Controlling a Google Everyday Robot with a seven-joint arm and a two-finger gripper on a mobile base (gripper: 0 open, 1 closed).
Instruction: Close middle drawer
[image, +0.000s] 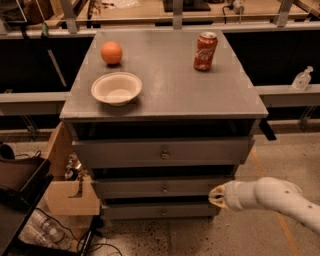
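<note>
On the left, a cardboard box (71, 196) crowds the cabinet's (165, 100) side, and open floor lies on the right. On top sit one orange (111, 52), one bowl (116, 88) and one can (205, 51). There are three grey drawers. The top drawer (162, 152) juts furthest, and the middle drawer (150, 188) sits just below it, a little forward of the lowest. One white arm (280, 197) reaches in low from the right, nearly level. The gripper (217, 196) is at the right end of the middle drawer's front; open or closed, I cannot tell.
</note>
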